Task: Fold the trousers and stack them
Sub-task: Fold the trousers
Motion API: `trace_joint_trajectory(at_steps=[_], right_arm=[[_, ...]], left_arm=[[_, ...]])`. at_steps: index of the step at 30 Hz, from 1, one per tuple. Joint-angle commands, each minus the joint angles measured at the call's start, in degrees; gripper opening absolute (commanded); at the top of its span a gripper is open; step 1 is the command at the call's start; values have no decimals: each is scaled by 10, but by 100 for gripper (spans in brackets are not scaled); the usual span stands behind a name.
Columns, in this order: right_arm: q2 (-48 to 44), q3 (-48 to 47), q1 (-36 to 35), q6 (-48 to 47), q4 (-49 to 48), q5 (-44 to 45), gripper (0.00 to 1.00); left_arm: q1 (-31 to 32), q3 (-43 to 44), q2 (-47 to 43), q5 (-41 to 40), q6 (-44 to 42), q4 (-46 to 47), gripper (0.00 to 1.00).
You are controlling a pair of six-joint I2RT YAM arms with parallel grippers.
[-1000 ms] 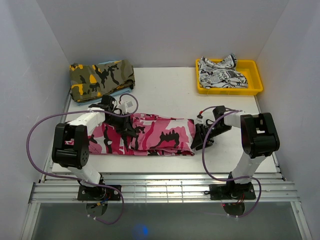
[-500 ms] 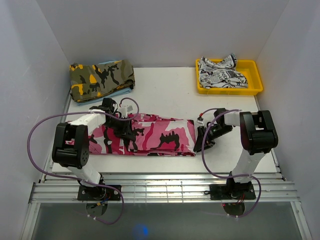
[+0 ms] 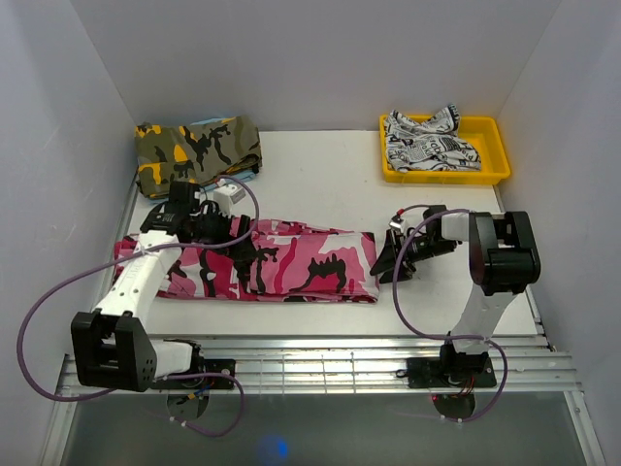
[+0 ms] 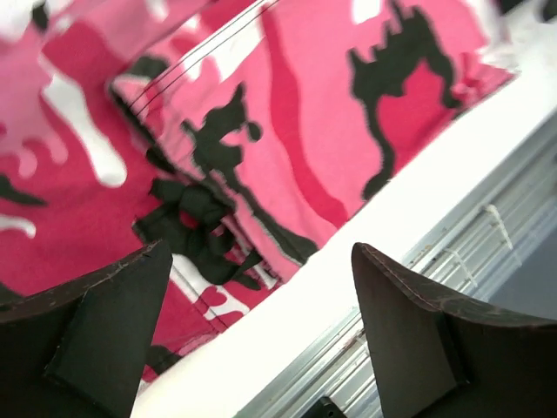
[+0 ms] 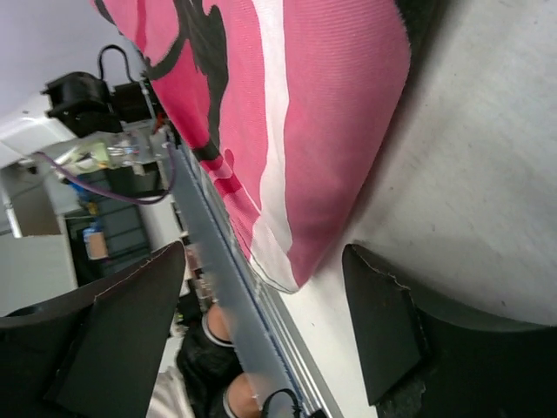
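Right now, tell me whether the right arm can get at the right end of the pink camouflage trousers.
Probably yes: the right gripper hangs open beside that end of the pink camouflage trousers, with nothing between them.

White table (image 3: 320, 175) - three things directly on it. Pink camo trousers (image 3: 301, 262) lie flat in a long strip across the near half, left end at the table's left edge, right end short of centre-right. Olive-and-orange camo garment (image 3: 194, 150) is folded flat in the back left corner, with something light blue (image 3: 245, 177) showing under it. Yellow tray (image 3: 497, 148) sits back right - holds a white printed garment (image 3: 427, 144).
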State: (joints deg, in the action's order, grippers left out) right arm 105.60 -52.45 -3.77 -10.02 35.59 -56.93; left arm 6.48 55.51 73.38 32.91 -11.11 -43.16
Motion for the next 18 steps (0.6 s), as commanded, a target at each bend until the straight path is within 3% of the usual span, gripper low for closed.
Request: trace_joint_trajectory(at_steps=[1, 5, 8, 9, 10, 11, 13, 18], right_arm=[[42, 3, -4, 15, -85, 18, 79], [72, 3, -8, 30, -98, -14, 69], [81, 9, -10, 38, -121, -26, 59], [83, 8, -9, 35, -123, -30, 51], [81, 6, -9, 33, -121, -34, 36], [79, 2, -6, 29, -119, -37, 28], [59, 0, 0, 19, -109, -40, 8], [-13, 6, 25, -21, -55, -34, 8]], left_arm=[[0, 26, -14, 87, -66, -40, 95], [1, 3, 43, 187, -84, -65, 85], [0, -21, 117, 174, -64, -39, 77], [0, -29, 132, 160, -57, -26, 76], [0, -44, 143, 145, -48, -12, 76], [0, -52, 164, 116, -30, 13, 75], [-2, -46, 192, 124, -20, 12, 73], [-3, -27, 218, 85, 18, 47, 72]])
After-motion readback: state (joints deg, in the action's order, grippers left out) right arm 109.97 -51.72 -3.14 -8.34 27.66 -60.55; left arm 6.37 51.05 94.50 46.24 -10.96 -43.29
